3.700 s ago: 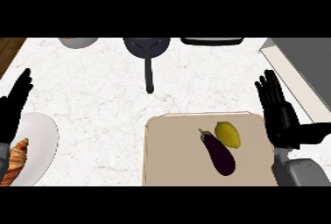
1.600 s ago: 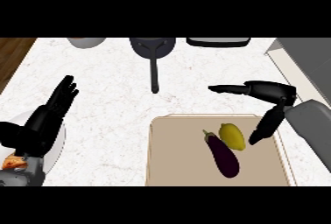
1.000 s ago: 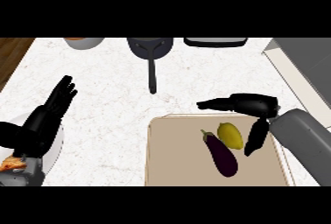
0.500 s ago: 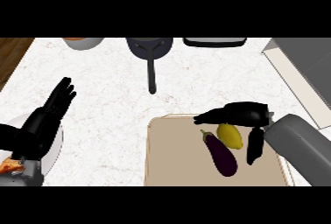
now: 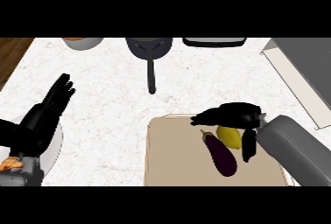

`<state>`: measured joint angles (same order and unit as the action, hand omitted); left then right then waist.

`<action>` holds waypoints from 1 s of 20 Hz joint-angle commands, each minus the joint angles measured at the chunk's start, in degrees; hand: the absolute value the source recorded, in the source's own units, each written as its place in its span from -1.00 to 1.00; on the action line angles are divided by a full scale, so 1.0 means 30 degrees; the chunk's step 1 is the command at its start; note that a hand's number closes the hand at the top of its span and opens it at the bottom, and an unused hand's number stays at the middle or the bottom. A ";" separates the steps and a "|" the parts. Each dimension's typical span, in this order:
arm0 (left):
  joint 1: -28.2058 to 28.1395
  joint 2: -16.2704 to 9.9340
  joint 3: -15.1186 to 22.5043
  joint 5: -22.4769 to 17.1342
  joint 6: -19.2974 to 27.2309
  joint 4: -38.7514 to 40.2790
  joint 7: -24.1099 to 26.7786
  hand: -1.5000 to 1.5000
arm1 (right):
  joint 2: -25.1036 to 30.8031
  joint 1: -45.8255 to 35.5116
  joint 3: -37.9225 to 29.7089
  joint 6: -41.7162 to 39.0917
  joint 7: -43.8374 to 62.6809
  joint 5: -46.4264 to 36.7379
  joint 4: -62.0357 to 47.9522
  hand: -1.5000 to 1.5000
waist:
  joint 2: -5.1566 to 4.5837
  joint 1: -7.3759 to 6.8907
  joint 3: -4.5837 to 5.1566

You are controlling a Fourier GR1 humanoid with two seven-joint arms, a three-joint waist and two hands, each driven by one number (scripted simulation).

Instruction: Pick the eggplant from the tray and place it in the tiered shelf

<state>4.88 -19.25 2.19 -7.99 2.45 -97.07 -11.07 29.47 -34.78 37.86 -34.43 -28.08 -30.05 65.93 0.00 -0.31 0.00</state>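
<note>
Eggplant (image 5: 220,154) is lying on the tray (image 5: 174,166), long axis running from upper-left stem end to lower-right, just beside a yellow fruit (image 5: 229,136) on its right. Right hand (image 5: 229,116) is hovering above the stem end and the fruit, fingers spread toward the left and thumb hanging down right of the fruit; it's holding nothing, though contact is hard to judge from this angle. Left hand (image 5: 48,111) is resting unclenched, well apart at the left. The right one is clearly nearer. Tray surface left of the eggplant is bare. The pale shelf-like edge (image 5: 294,78) at upper right is probably the target.
</note>
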 commanded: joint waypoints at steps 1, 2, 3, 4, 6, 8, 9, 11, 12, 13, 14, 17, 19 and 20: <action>-0.0857 0.0208 -0.0257 0.0388 -0.0216 -0.0857 0.0109 0.00 | -0.0166 0.0052 -0.0313 -0.0717 -0.1185 -0.1591 -0.1044 -1.00 | -0.0003 -0.0053 -0.0002; -0.0217 0.0524 -0.0178 0.0219 -0.0544 0.0585 0.0817 0.00 | -0.0888 -0.0083 0.0347 0.0192 -0.1811 -0.2240 -0.2437 -1.00 | -0.0049 -0.0082 -0.0003; -0.0324 0.0050 -0.0824 -0.0260 -0.0896 -0.0128 -0.0184 0.00 | -0.1109 -0.0149 -0.0155 -0.0711 -0.0956 -0.2152 -0.1648 -1.00 | -0.0010 -0.0041 -0.0001; -0.0338 0.0937 0.0179 0.0806 -0.0030 -0.0105 0.0130 0.00 | -0.0231 -0.0694 -0.0304 -0.1321 -0.1928 -0.2089 -0.2059 -1.00 | -0.0019 -0.0040 -0.0002; -0.0557 0.0477 -0.0359 0.0807 -0.0964 0.0972 0.1377 0.00 | -0.0942 -0.0588 -0.0324 -0.1383 -0.1548 -0.2357 -0.2124 -1.00 | -0.0015 -0.0017 0.0003; -0.1317 0.0381 -0.0908 0.0272 -0.0968 -0.0477 0.0689 0.00 | -0.0831 -0.0048 -0.0168 -0.1275 -0.1616 -0.2707 -0.1799 -1.00 | 0.0014 -0.0053 0.0000; -0.0169 0.0205 -0.1106 0.0376 -0.1224 0.0437 0.0503 0.00 | -0.1749 -0.0689 -0.0243 -0.0434 -0.2226 -0.3235 -0.3566 -1.00 | -0.0033 -0.0085 -0.0003; -0.0965 0.0845 -0.0581 0.0559 -0.1105 -0.0282 0.0660 0.00 | -0.1211 -0.0170 -0.0123 0.0289 -0.3258 -0.3708 -0.3862 -1.00 | -0.0025 -0.0094 -0.0005; -0.2207 -0.0047 -0.1145 0.0029 -0.1598 -0.2061 0.0072 0.00 | -0.1196 0.0007 0.0168 -0.0265 -0.2518 -0.3559 -0.3044 -1.00 | 0.0019 -0.0174 -0.0005; -0.1349 0.0291 -0.1389 0.0101 -0.1603 -0.0398 0.0726 0.00 | -0.2225 -0.0263 0.0141 -0.0243 -0.1958 -0.3768 -0.3531 -1.00 | -0.0017 -0.0097 0.0000; -0.0236 0.0415 -0.1288 0.0137 -0.1093 -0.0605 -0.0832 0.00 | -0.1474 0.0272 0.0277 0.0637 -0.3191 -0.4056 -0.4060 -1.00 | -0.0033 -0.0052 -0.0008; -0.0394 0.0923 -0.0873 0.0894 -0.0896 0.0024 0.0296 0.00 | -0.1394 0.0966 0.0787 0.0300 -0.2870 -0.4129 -0.3363 -1.00 | -0.0021 0.0022 -0.0003; -0.0355 0.1484 -0.0381 0.1428 -0.0666 0.0561 0.1099 0.00 | -0.2108 0.0755 0.0988 0.0607 -0.2861 -0.4216 -0.4366 -1.00 | -0.0071 -0.0078 -0.0004; -0.0316 0.1106 -0.0480 0.1056 -0.1003 0.0075 0.0150 0.00 | -0.2436 0.0912 0.1141 0.0787 -0.2678 -0.4285 -0.4633 -1.00 | -0.0068 -0.0153 -0.0011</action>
<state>4.01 -16.55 -0.20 -5.70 -0.71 -96.41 -9.85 25.86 -33.79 39.13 -30.46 -33.73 -41.84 56.51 1.03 -0.03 0.86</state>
